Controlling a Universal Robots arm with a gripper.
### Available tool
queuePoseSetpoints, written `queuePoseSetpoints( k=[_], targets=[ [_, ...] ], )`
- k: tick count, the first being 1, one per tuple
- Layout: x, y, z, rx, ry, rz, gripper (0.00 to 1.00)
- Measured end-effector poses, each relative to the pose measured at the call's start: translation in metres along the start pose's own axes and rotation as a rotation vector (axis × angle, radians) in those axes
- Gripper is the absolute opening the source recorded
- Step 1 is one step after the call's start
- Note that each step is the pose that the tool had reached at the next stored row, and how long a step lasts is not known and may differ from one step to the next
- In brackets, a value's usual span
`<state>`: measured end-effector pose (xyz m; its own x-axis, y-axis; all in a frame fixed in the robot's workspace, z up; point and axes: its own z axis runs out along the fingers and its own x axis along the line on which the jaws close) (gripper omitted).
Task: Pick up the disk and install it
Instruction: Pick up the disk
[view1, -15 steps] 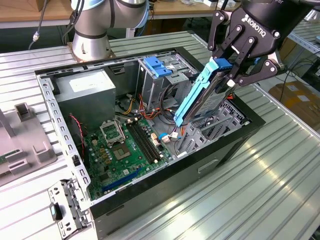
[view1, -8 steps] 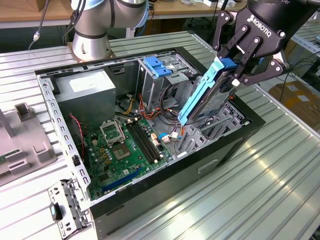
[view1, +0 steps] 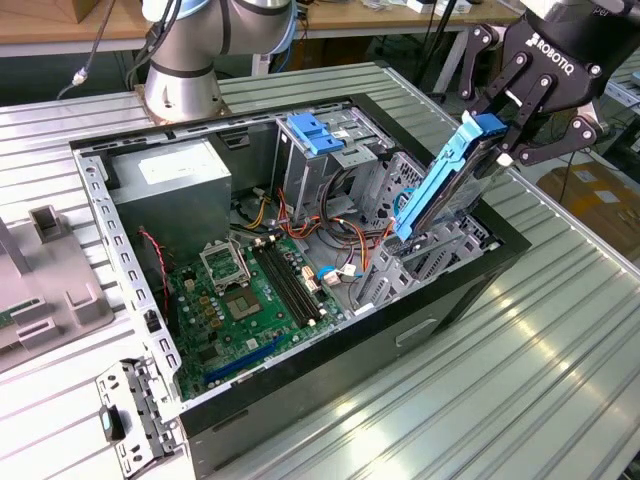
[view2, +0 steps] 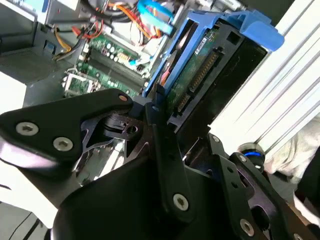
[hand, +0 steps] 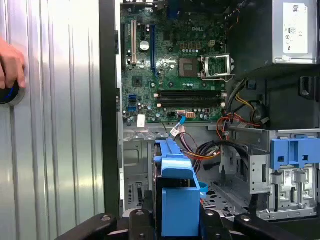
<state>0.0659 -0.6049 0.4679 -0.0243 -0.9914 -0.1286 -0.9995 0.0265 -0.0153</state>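
Pick-up is done. The jaws are clamped on the upper end of the disk (view1: 440, 190), and its blue rail shows in the exterior view. The disk hangs tilted at about 2 o'clock from the motherboard (view1: 250, 300). Its lower end is at the mouth of the drive cage (view1: 440, 262), just inside the wall of the open case (view1: 420, 325). By my read it is not seated yet; most of it stands above the cage, so the install remains. Note a hand (hand: 10, 65) over the bench (hand: 60, 150).

A ribbed silver aluminium table (view1: 520, 340) bears an open black computer case (view1: 330, 385), the arm's round silver base (view1: 180, 85), and, at the exterior view's left, a grey moulded fixture (view1: 50, 290) and a perforated grey metal bracket (view1: 135, 415).
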Motion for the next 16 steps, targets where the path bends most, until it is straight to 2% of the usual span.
queuePoseSetpoints(
  k=[1,12,13,16],
  targets=[
    [0.0,-0.0051,0.0002,0.0004,0.0198,0.0,0.36],
    [-0.0003,-0.0193,0.0004,0.0004,0.0198,0.0,0.36],
    [-0.0004,-0.023,0.0005,0.0005,0.0198,0.0,0.36],
    [-0.0005,-0.0269,0.0005,0.0005,0.0198,0.0,0.36]
  ],
)
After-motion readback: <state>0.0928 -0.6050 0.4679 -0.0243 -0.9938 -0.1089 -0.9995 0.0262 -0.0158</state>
